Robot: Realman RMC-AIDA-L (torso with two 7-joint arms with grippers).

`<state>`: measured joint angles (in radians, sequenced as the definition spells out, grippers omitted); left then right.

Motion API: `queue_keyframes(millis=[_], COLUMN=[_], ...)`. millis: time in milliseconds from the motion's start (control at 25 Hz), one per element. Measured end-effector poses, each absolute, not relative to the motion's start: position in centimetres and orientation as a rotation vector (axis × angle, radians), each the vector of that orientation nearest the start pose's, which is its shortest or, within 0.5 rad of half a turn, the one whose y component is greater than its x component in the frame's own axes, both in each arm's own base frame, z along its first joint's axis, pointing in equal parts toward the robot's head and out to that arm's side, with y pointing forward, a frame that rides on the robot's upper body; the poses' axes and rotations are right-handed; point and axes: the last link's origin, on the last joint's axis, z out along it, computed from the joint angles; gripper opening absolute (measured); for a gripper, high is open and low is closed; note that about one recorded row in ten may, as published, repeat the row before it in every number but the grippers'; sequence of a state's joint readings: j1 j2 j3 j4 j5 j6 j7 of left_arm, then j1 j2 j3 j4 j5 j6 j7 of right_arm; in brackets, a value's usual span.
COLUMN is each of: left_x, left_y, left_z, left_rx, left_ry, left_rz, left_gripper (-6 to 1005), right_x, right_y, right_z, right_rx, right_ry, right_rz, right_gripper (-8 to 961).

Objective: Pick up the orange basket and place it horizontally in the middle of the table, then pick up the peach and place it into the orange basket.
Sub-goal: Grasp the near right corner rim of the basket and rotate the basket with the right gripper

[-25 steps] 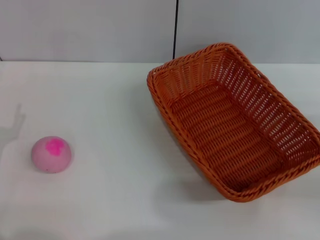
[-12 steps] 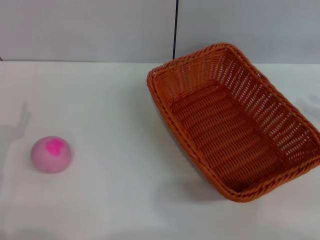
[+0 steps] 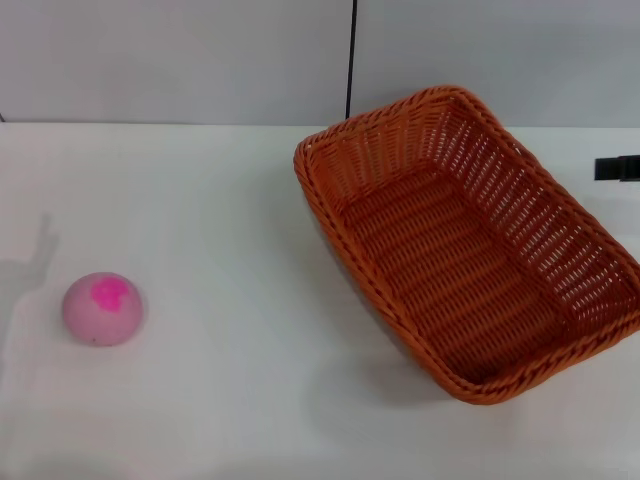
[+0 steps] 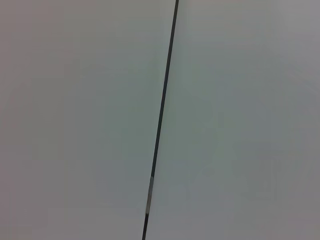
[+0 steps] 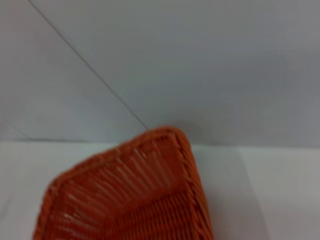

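The white table (image 3: 230,200) carries the orange basket (image 3: 470,250) and, well apart, the peach (image 3: 103,308).

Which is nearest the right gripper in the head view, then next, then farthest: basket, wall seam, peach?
From the right gripper, at the right edge:
1. Basket, just beside it, table's right half.
2. Wall seam, behind the table, centre.
3. Peach, far left.
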<state>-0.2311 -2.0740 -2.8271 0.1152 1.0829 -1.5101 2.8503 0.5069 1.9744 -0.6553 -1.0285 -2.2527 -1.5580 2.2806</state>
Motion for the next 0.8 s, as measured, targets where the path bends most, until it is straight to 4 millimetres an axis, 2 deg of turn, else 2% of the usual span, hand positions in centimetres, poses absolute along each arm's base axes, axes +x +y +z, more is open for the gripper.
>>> queue_keyframes(millis=[160,360,800], left_x=[-37.9,-37.8,-37.7], left_y=[22.6,22.6,22.6], left_z=[0.8,0.6,0.6], left_rx=[-1.391,-1.395,-1.397], left_ry=[-0.646,-0.649,-0.646], left_rz=[-0.78,-0.786,-0.789], left_gripper=[815,814,810], right_x=[28.3,28.3,28.2], right_y=[36.0,36.6,37.5], right_z=[8.9,7.1,5.1], right_rx=[-2.308,-2.325,-2.32], right_ry=[1.463,1.5,1.481], right_rz=[0.302,0.295,0.3], right_gripper=[555,555,554])
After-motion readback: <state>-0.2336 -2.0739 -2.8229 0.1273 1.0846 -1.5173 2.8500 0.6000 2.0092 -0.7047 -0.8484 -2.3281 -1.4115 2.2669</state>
